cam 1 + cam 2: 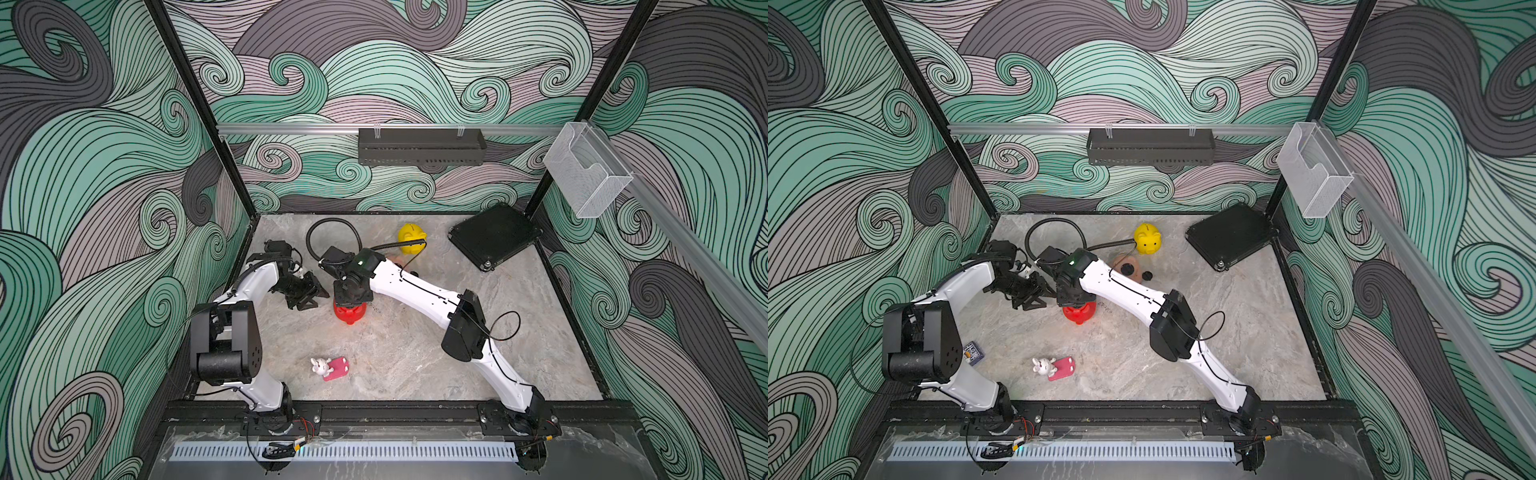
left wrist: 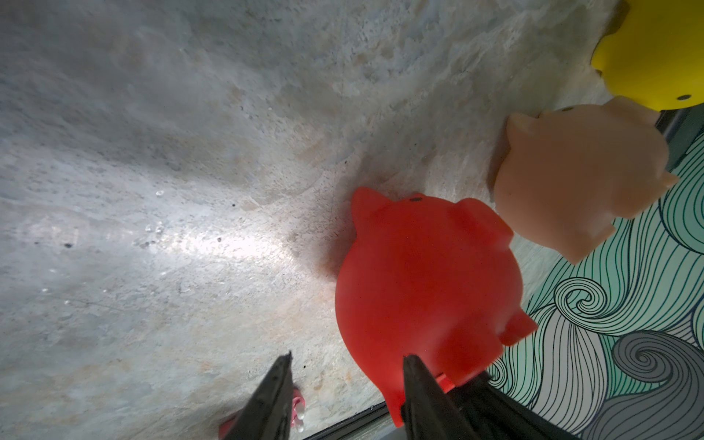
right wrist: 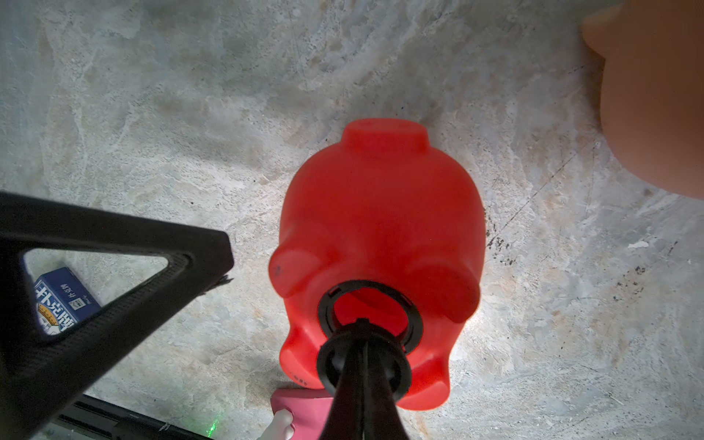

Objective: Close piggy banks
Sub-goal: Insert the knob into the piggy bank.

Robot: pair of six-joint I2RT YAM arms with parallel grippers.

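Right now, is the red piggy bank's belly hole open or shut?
Open: the red piggy bank lies belly-up, its hole showing red inside; the right tool holds the black plug at its rim.

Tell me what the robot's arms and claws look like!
Both arms have smooth white shells with chunky black joints. The left arm and right arm carry thin black cables. A ribbed black hose loops off the right one, which also shows a small green light. The left gripper has black fingers shaped like hollow triangles. The right gripper is black and narrow.
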